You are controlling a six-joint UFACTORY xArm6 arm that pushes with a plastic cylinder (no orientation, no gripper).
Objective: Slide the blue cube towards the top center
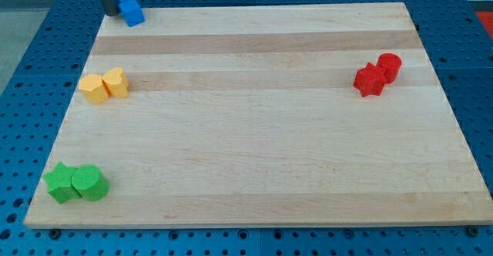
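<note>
My tip (111, 13) stands at the top left corner of the wooden tabletop (254, 156), and the rod goes up out of the view. There is no claw on this arm, only the rod, so nothing is clenched or released.

The blue cube (132, 8) is just to the right of my tip and seems to touch it. It sits at the top edge of the tabletop, far left of the top center.

Below my tip, along the left side, 2 yellow blocks (105, 85) stand together and touch each other. Much lower, near the bottom left corner, 2 green blocks (75, 183) also touch.

Far to the right of my tip and a little lower, 2 red blocks (378, 75) stand close together near the right edge.
</note>
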